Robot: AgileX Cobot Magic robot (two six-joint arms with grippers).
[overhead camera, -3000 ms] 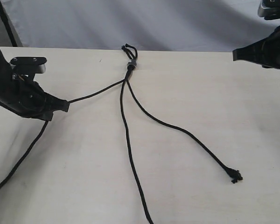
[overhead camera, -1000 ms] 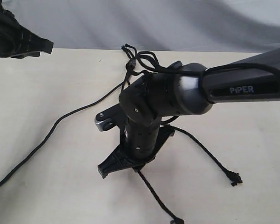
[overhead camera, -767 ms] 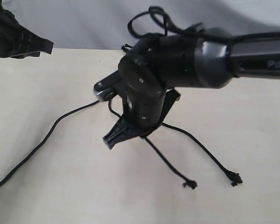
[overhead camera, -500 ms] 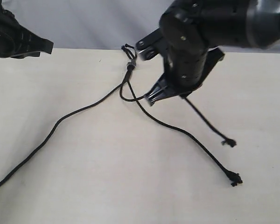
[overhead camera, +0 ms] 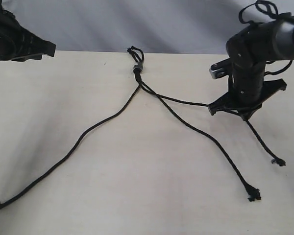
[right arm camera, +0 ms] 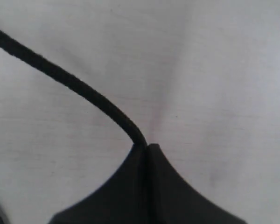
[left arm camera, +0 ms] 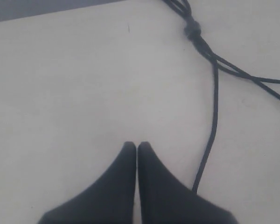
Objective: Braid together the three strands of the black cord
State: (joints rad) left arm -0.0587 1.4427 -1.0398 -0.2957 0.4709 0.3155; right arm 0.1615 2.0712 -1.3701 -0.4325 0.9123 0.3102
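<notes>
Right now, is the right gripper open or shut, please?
Shut: the right gripper has its fingertips together, pinching a black cord strand that runs out from between them.

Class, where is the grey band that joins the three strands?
Exterior view: the grey band sits top centre, near the table's back edge, where the three strands meet.

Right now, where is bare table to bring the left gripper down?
Widest: the wedge between the left strand and middle strand. Crowded near the grey band and around the held strand in the right gripper.
</notes>
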